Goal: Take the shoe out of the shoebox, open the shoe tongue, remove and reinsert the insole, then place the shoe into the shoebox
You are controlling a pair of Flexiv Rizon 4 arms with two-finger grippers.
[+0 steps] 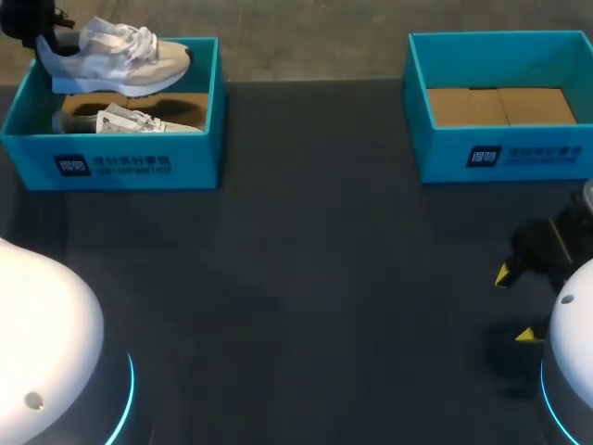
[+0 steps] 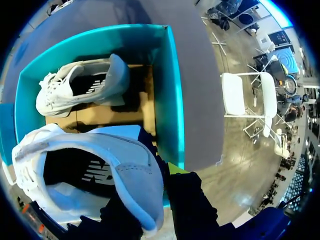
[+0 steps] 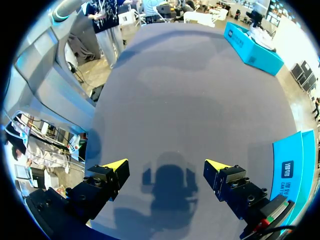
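A light grey and white shoe (image 1: pixel 116 56) hangs tilted above the left teal shoebox (image 1: pixel 111 159), toe pointing right. My left gripper (image 1: pixel 44 39) is shut on its heel at the box's far left corner. In the left wrist view the heel collar of that shoe (image 2: pixel 90 175) sits between the dark fingers of my left gripper (image 2: pixel 155 200). A second matching shoe (image 1: pixel 130 119) (image 2: pixel 82 85) stands on its sole inside the box (image 2: pixel 175 100). My right gripper (image 1: pixel 515 306) (image 3: pixel 165 167) hovers open and empty over the table's right side.
A second teal shoebox (image 1: pixel 500 153) (image 3: pixel 295 170) stands at the back right, showing only its cardboard floor. Between the two boxes lies dark tabletop (image 1: pixel 306 278). The white bases of both arms fill the near corners.
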